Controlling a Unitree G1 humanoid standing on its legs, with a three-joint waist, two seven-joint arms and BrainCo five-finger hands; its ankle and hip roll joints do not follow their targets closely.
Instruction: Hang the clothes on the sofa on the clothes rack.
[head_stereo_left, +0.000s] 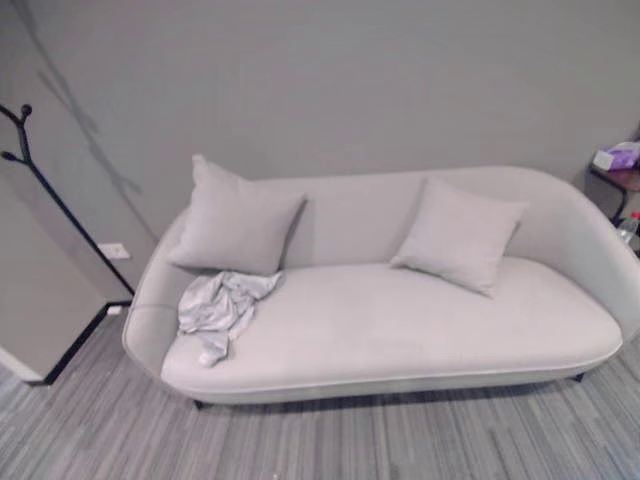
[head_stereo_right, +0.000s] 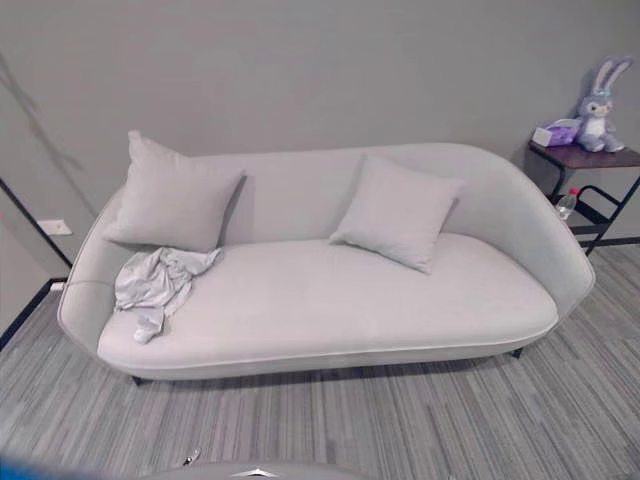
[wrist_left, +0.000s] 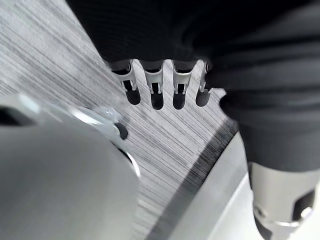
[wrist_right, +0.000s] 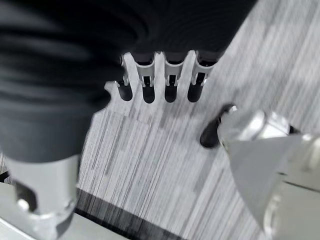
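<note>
Room: grey wall, grey striped carpet (head_stereo_left: 400, 440) underfoot.
Sofa: a long pale-grey sofa (head_stereo_left: 420, 330) stands against the wall, rounded at both ends.
Cushions: two pale cushions lean on the backrest, one (head_stereo_left: 235, 220) at the robot's left end, the other (head_stereo_left: 458, 235) right of the middle, well apart from each other.
Clothes: a crumpled light-grey garment (head_stereo_left: 218, 308) lies on the seat at the left end, just in front of the left cushion and touching its lower edge, one part trailing toward the seat's front edge.
Clothes rack: a thin black rack (head_stereo_left: 40, 180) with knobbed prongs stands left of the sofa, near the wall corner, apart from the garment.
Side table: a dark table (head_stereo_right: 585, 160) right of the sofa carries a plush rabbit (head_stereo_right: 600, 100) and a small box (head_stereo_right: 556, 132).
Left hand (wrist_left: 165, 85): hangs over the carpet, fingers straight and loose, holding nothing.
Right hand (wrist_right: 160, 80): likewise over the carpet, fingers relaxed, holding nothing.
</note>
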